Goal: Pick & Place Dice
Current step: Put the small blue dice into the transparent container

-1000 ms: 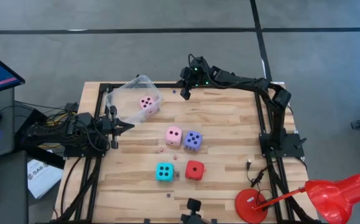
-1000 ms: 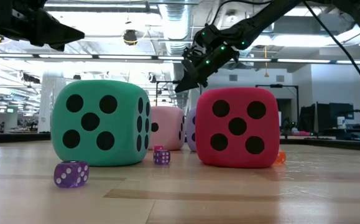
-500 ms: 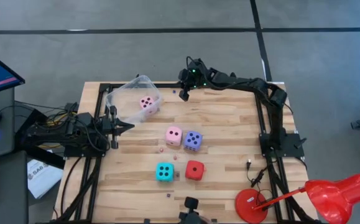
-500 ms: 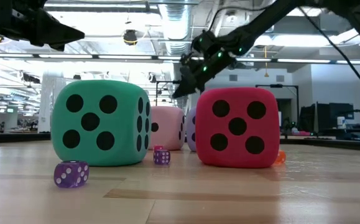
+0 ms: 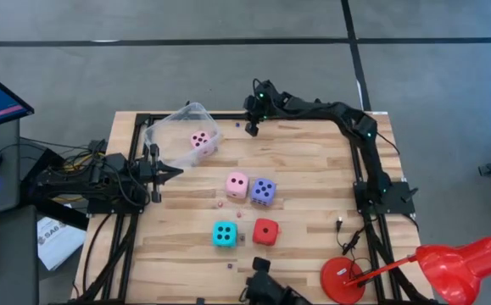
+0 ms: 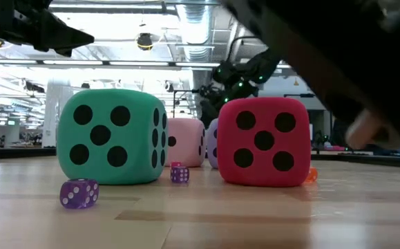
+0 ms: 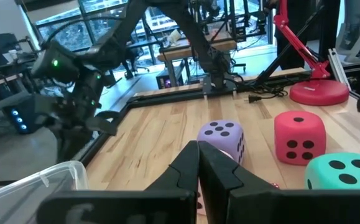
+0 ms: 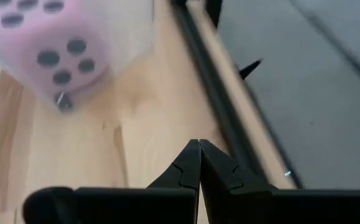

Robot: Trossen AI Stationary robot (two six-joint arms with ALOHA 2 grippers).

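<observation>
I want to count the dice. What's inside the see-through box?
One pink die sits inside the clear plastic box, five dots up. The cloudy walls might hide something tiny.

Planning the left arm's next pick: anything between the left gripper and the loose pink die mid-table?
Nothing visible. In the high view the left gripper, shut, sits at the table's left edge, and only bare wood lies between it and the pink die. The clear tub stands off that line, farther back. The right gripper, also shut, is near the far edge.
</observation>
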